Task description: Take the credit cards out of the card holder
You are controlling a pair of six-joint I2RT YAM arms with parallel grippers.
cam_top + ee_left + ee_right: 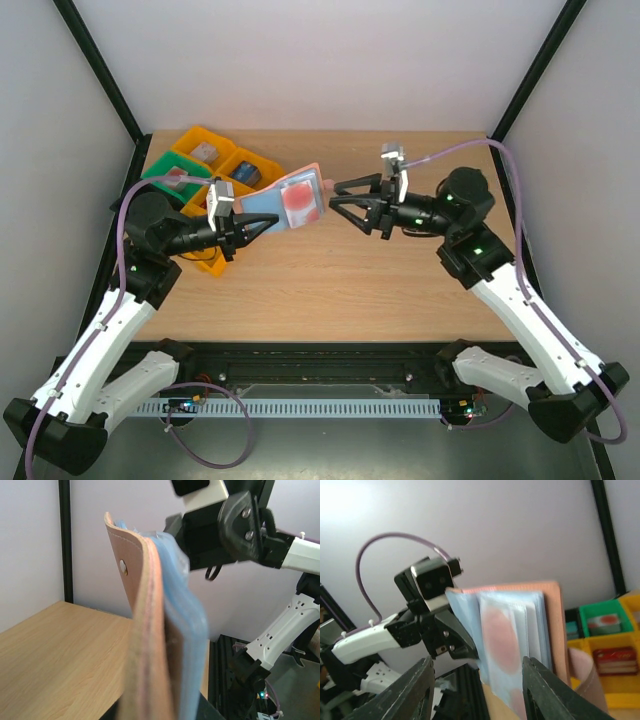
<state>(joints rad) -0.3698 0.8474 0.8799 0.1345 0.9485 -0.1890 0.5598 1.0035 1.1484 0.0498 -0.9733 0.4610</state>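
Left gripper (265, 224) pinches card holder (142, 610) clear of the table (330, 290), credit cards (184, 605) inside. Right gripper (338, 193) spread, just beside cards' far edge.

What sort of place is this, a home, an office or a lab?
Most likely a robotics lab test cell: white walls and black frame posts box in a wooden table, a left arm and right arm are mounted at its near edge, and plastic trays sit far left.
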